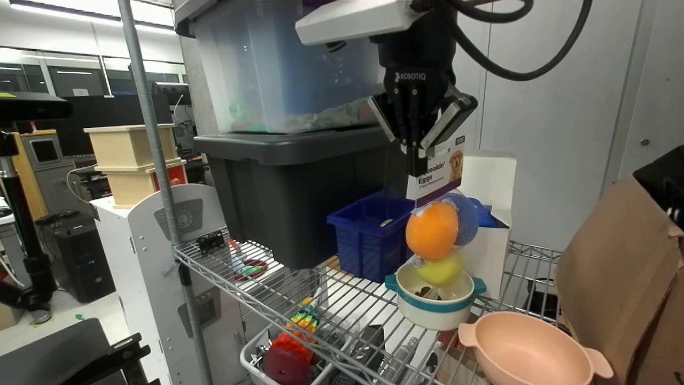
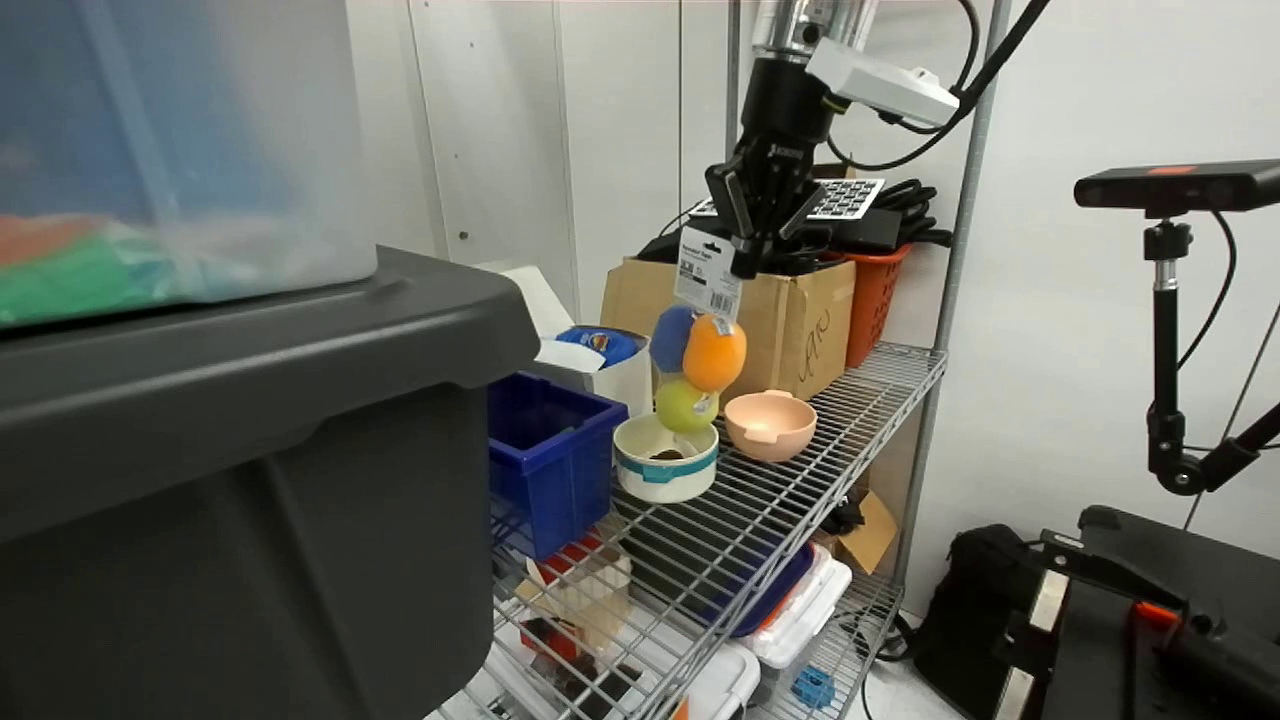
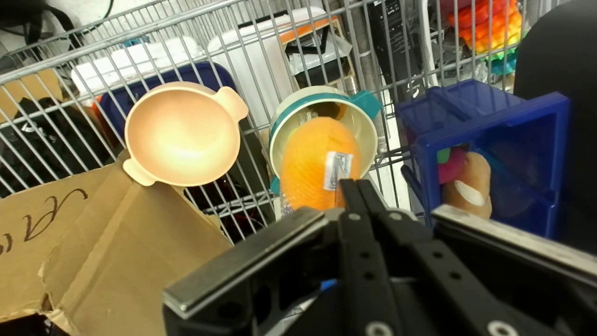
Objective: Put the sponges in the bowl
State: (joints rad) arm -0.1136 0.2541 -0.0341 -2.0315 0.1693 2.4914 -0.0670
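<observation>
The sponges hang as a bunch, orange (image 1: 432,230), blue (image 1: 468,218) and yellow-green (image 1: 442,269), below a cardboard tag (image 1: 441,174). My gripper (image 1: 417,164) is shut on the tag's upper edge, also in an exterior view (image 2: 745,262). The yellow-green sponge hangs lowest, partly inside the cream bowl with a teal band (image 1: 435,316); whether it touches is unclear. The orange sponge (image 2: 714,354) and blue sponge (image 2: 671,338) are above the rim. In the wrist view the orange sponge (image 3: 317,158) covers part of the cream bowl (image 3: 368,133), ahead of my fingertips (image 3: 355,184).
A peach bowl (image 1: 534,347) stands beside the cream bowl. A blue bin (image 1: 368,240) holding toys stands on the other side, near a dark grey tote (image 1: 299,198). A white box (image 1: 483,256) and cardboard box (image 2: 770,320) stand behind. All rest on a wire shelf (image 2: 740,540).
</observation>
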